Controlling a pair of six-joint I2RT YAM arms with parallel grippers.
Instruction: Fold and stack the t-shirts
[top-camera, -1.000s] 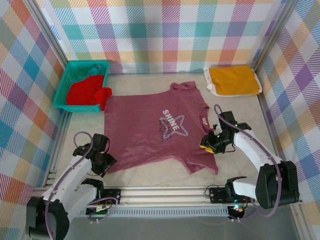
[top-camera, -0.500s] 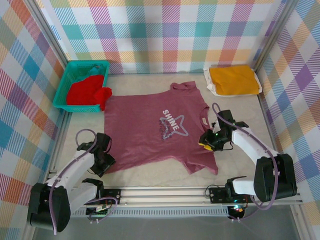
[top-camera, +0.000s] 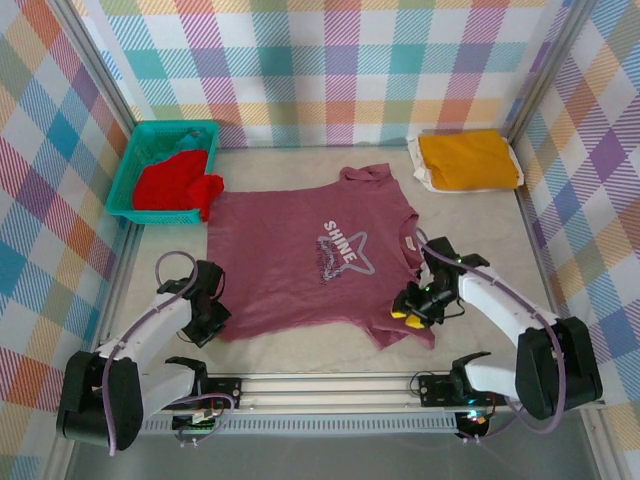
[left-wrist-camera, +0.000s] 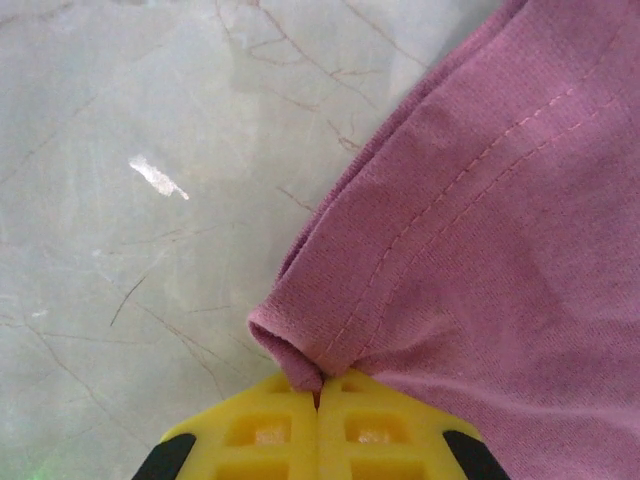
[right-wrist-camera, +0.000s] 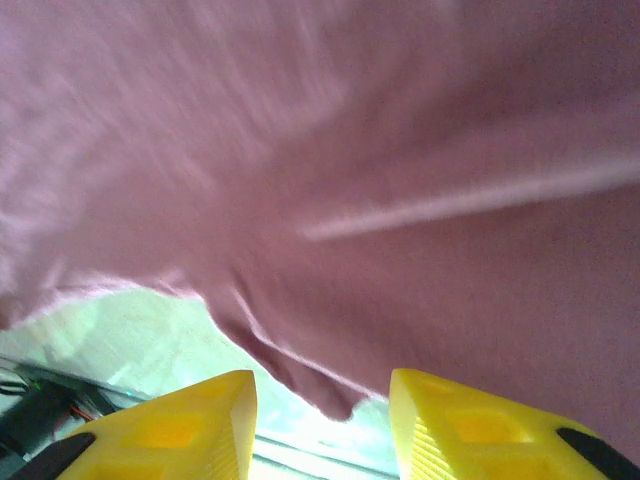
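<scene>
Find the maroon t-shirt (top-camera: 300, 270) spread flat, print up, just beside the teal basket (top-camera: 124, 175), toward the middle of the table (top-camera: 480, 230). Note the left gripper (left-wrist-camera: 318, 385) pinched fully closed on the stitched hem corner nearest the basket's front, a small fold of cloth nipped in the jaws. Note the right gripper (right-wrist-camera: 320, 390) well apart from the basket, at the shirt's farthest end, jaws parted, with no fabric in the gap, nothing clamped. Expect soft, light, limp cotton, likely to sag, stretch and drag when lifted. Better to take hold at stitched hems and corners, both ends together, never at the thin middle.
</scene>
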